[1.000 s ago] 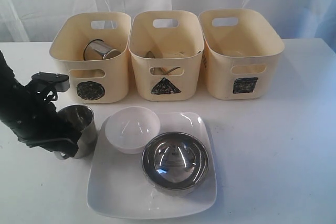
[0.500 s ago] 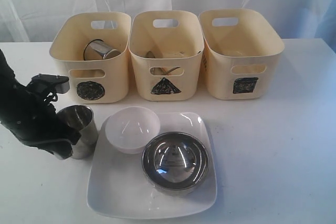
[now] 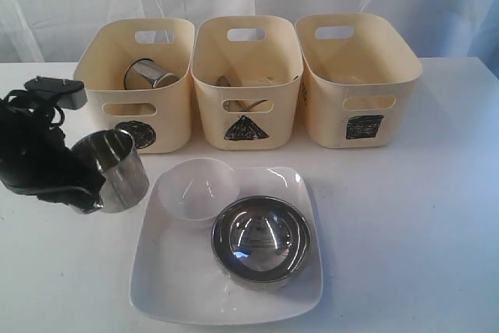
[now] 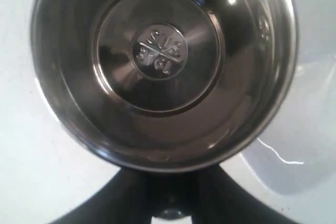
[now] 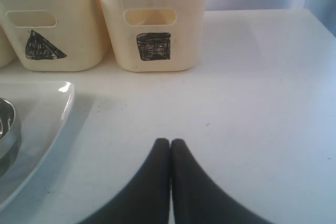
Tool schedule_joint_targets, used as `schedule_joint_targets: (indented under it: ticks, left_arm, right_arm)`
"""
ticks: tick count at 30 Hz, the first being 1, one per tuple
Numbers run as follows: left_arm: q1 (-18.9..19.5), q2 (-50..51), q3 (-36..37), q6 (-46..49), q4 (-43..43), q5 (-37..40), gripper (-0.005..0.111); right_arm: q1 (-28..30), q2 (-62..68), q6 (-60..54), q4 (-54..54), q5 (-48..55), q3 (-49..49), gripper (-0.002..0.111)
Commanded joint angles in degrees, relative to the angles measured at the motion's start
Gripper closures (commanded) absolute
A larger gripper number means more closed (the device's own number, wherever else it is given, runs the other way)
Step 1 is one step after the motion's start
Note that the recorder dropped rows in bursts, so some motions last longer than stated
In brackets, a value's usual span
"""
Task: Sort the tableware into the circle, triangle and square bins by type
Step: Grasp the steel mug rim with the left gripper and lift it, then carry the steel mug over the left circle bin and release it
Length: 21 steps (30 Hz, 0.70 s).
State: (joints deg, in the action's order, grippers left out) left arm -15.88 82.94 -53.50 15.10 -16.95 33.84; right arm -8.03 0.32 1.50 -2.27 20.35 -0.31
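Fingers (image 4: 128,200) of the left gripper (image 3: 84,191) are clenched on the steel mug (image 3: 118,171), pinching its handle while the wrist camera looks straight into the cup's stamped bottom. From the outside camera I see that mug at the left of the frame, tilted with its base swung toward the square white plate (image 3: 164,286), in front of the circle bin (image 3: 173,124); I cannot tell whether it is clear of the table (image 3: 405,232). A second mug (image 3: 148,74) lies on its side inside the circle bin. The triangle bin (image 3: 209,118) stands in the middle of the row and the square bin (image 3: 327,124) at the right. On the plate sit the small white bowl (image 3: 199,189) and, just beside it toward the lower right, the steel bowl (image 3: 261,239). The right gripper (image 5: 169,146) has its fingers pressed together on nothing, over bare table near the plate's corner and in front of the square bin.
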Motion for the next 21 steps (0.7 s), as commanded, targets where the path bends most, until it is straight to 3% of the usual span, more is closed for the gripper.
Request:
schedule_joint_targets:
  ticks: [1,5,14,21]
  left_arm:
    - [-0.2,-5.2,0.1,-0.2,-0.6,-3.6,0.107]
    - [-0.2,-8.7,0.1,0.3,-0.6,-8.6,0.107]
    - [-0.2,-8.3,-2.9,0.3,-0.6,-28.5,0.107]
    - [-0.2,0.2,-12.0,0.3,1.2,-31.7,0.107]
  right_arm:
    - [0.4,-0.3,0.1,0.6,-0.3,0.3,0.108]
    - [0.4,-0.3,0.1,0.6,-0.3,0.3,0.108]
    - [0.4,-0.3,0.1,0.6,-0.3,0.3,0.108]
    - [0.4,-0.3,0.1,0.6,-0.3,0.3,0.108]
